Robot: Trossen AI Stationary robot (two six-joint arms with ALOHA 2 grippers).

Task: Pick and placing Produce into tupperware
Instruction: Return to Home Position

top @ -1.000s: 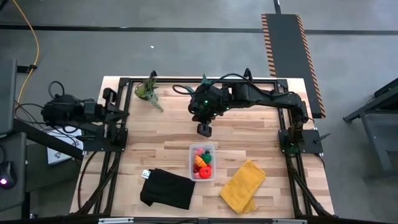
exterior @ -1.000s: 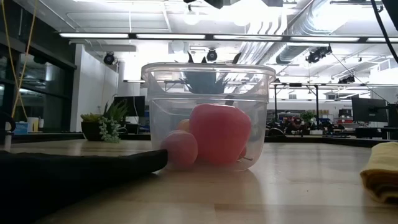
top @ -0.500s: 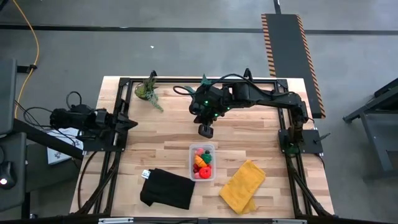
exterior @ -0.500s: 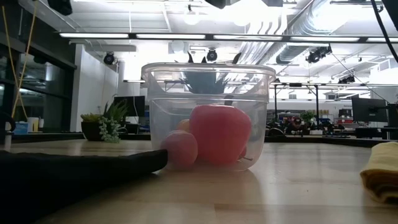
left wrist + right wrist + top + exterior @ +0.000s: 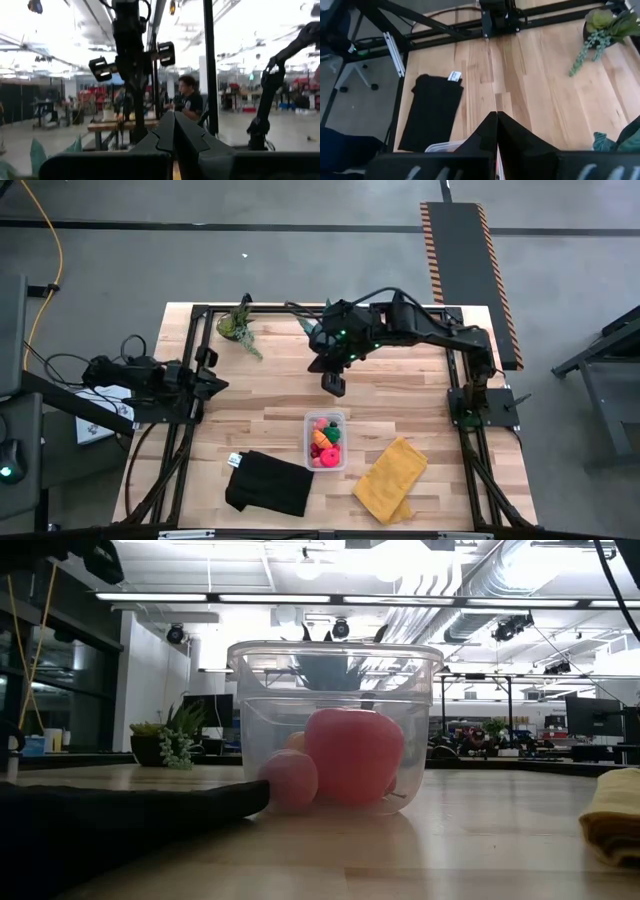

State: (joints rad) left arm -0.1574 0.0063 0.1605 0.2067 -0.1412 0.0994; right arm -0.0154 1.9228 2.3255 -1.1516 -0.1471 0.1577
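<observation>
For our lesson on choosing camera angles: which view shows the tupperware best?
The low view: the tupperware fills the middle, its clear walls and the produce inside plain to see. The high view shows it small from above; the right wrist view catches only a bit of rim; the left wrist view shows none of it.

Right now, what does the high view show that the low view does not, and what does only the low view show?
Only the high view: the layout from above, with the right gripper over the bare table near one short end of the tupperware, and the left gripper at the table's left side. Only the low view: the room behind with its ceiling lights, and pink produce seen through the tupperware's near wall. Both: the tupperware holding produce, the black cloth, the yellow cloth and the potted plant.
</observation>
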